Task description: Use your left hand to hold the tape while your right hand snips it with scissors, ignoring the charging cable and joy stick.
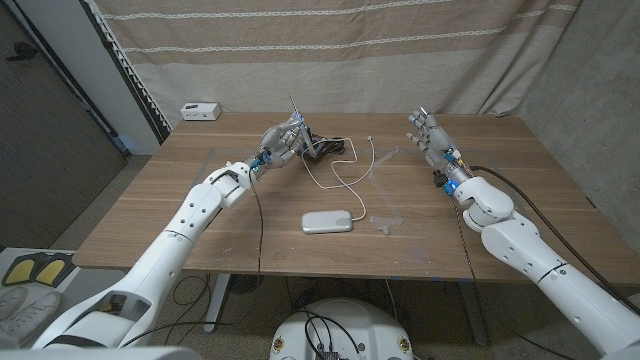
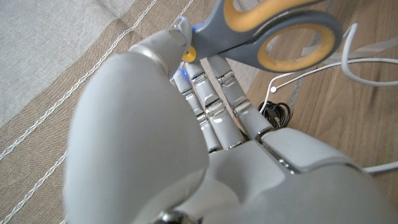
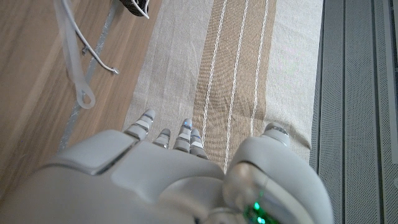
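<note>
- The left hand (image 1: pixel 283 143) is raised over the far middle of the counter (image 1: pixel 150 205), and its fingers (image 2: pixel 211 93) are grasping the scissors (image 1: pixel 297 130); the left wrist view shows the grey-and-yellow handle loops pinched against the fingertips, blades pointing up in the head view.
- The right hand (image 1: pixel 428 138) hovers over the far right of the counter with its fingers (image 3: pixel 163 138) released and spread, grasping nothing.
- The tape (image 1: pixel 384 222) appears to be the clear strip lying on the counter near the front, just right of the white flat device (image 1: pixel 329 221); I cannot tell whether the pale strip farther back is more tape.
- The white charging cable (image 1: pixel 345 165) loops between the hands, and a dark object sits just behind the scissors.
- Judgement: the task is at an early step, since the scissors sit in the hand meant for the tape.
- The next move likely calls for passing the scissors to the right hand, then freeing the left hand for the tape.
</note>
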`<state>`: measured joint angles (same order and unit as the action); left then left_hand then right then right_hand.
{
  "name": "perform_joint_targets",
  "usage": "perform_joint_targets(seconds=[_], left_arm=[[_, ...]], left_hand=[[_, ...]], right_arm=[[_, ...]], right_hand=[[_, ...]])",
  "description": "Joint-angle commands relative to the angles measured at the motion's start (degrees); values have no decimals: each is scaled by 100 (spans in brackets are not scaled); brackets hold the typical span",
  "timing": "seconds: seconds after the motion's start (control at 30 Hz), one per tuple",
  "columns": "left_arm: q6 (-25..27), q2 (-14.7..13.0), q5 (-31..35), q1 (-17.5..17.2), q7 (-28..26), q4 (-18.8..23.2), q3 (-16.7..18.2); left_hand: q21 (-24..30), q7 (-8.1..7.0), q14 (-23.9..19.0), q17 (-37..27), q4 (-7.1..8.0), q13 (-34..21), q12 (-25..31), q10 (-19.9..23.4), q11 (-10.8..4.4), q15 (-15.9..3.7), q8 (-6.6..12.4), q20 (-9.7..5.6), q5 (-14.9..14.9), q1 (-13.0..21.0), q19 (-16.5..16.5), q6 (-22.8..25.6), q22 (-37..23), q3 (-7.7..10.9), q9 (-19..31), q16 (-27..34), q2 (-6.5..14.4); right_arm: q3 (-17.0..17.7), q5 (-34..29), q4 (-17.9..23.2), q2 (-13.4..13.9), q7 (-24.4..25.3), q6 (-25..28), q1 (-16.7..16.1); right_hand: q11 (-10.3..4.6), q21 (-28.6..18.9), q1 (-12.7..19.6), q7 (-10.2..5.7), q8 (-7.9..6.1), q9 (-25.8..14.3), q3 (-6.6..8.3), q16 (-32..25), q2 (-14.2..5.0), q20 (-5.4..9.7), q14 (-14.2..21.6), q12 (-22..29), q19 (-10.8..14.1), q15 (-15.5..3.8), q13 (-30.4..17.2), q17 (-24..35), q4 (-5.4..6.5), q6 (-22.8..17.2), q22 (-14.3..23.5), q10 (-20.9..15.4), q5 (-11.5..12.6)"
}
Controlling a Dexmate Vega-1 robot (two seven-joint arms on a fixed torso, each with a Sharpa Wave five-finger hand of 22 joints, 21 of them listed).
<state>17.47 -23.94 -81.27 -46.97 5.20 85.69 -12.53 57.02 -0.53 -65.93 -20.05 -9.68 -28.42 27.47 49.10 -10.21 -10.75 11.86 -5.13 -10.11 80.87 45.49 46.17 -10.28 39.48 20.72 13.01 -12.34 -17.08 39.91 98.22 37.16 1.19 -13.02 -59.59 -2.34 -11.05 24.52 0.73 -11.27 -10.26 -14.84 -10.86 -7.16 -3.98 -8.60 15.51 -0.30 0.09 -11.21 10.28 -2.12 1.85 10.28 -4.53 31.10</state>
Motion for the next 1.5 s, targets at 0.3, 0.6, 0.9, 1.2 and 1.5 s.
perform_joint_targets(seconds=[0.3, 0.6, 0.9, 1.2, 1.5], left_arm=[[79, 123, 12, 161, 437, -271, -23], [-41, 178, 110, 173, 640, -325, -31], [16, 203, 90, 225, 801, -407, -32], [-40, 256, 124, 226, 964, -434, -37], [-61, 307, 97, 195, 1066, -470, -22]], left_hand=[[31, 14, -231, -63, 45, 1, 12, 26, -8, -189, -5, -758, -34, 494, -54, 21, -20, 77, 1, -2, 516], [40, 6, -230, -66, 46, -1, 12, 23, -6, -189, -13, -756, -32, 490, -57, 15, -22, 77, -10, -3, 517], [45, 9, -234, -69, 46, -3, 17, 30, -1, -187, -11, -758, -30, 490, -63, 28, -22, 78, -19, -1, 521], [49, 6, -237, -72, 43, -5, 14, 19, -2, -187, -13, -761, -29, 491, -68, 31, -22, 77, -27, 0, 519], [55, -9, -240, -74, 39, -1, 13, 21, -19, -187, -17, -762, -29, 497, -72, 29, -22, 79, -37, 0, 519]], right_arm=[[-79, -78, 430, 128, 212, 365, -73], [-88, -37, 575, 99, 358, 520, -63], [-87, 145, 685, 153, 226, 643, -69], [-137, 211, 779, 397, -91, 835, -2], [-172, 318, 898, 471, -123, 1046, 27]], right_hand=[[405, -30, 45, 350, -28, -30, 10, -11, -9, -16, 118, 163, -26, -37, -69, 6, -31, -68, 5, -310, -16], [477, -72, 200, 398, -129, -29, 29, -48, 60, -53, 388, 295, 121, -110, -78, -2, -136, -387, 3, -622, -8], [471, -62, 353, 102, -262, -45, 74, 5, 49, -93, 415, 301, 153, -65, -76, -3, -221, -872, 7, -630, 4], [919, -81, 390, 144, -305, -61, 56, 16, 78, -510, 561, 241, 370, 569, -19, -10, -244, -1285, -5, -585, -34], [1275, -76, 425, 277, -376, -79, 76, 29, 26, -683, 553, 143, 469, 685, 29, -11, -248, -1699, -11, -504, -62]])
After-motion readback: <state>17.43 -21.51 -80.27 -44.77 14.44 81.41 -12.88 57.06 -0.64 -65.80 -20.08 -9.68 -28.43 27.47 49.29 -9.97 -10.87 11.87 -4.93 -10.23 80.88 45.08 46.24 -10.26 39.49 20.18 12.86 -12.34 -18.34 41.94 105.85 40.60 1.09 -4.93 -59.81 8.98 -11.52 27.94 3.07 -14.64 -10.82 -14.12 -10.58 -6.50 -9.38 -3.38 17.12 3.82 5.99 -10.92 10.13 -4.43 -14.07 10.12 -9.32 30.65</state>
